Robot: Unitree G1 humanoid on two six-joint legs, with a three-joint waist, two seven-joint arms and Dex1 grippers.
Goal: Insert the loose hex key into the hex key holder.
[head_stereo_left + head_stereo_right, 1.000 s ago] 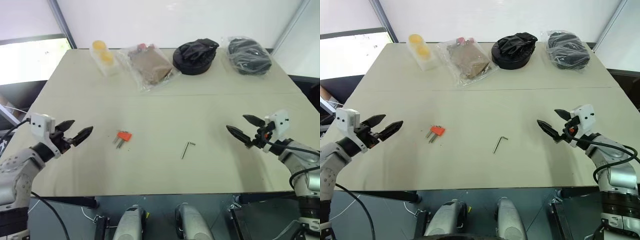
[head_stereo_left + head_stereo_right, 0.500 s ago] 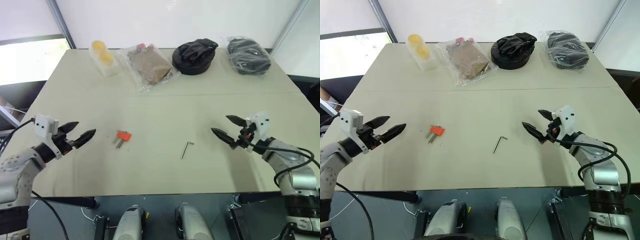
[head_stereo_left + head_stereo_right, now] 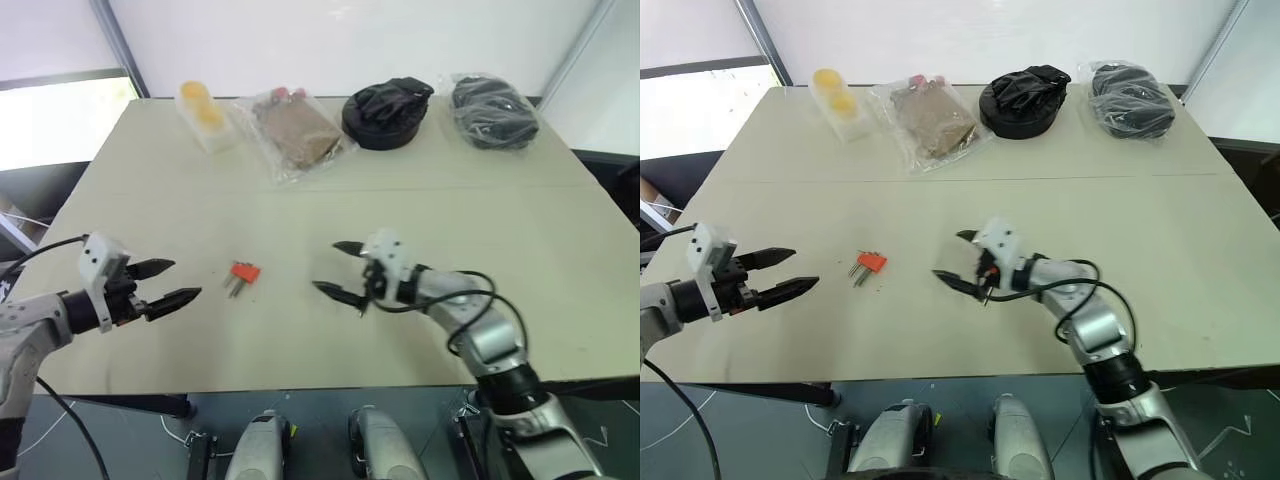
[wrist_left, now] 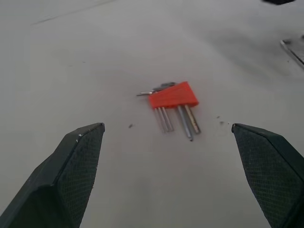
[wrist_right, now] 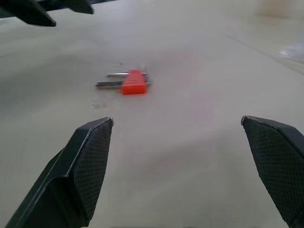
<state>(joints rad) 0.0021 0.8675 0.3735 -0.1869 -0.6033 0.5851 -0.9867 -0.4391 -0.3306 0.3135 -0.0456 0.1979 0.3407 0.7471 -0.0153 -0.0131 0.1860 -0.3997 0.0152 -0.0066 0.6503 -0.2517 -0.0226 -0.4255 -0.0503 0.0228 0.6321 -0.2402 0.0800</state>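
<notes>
Hex key holder (image 4: 173, 95): orange, no legible label; markings possibly too small.

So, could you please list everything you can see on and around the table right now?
table: one, beige, bearing everything below.
hex key holder: one, orange-red with short grey keys sticking out, near the left front of the table.
loose hex key: one, grey, lying flat under the right gripper.
yellow items in a clear pack: one pack, far left edge.
clear bag with brown contents: one, far edge, beside the yellow pack.
black round case: one, far edge, centre right.
bag of black cable: one, far right corner.
left gripper: black fingers, open, left of the holder.
right gripper: black fingers, open, over the loose hex key.
</notes>
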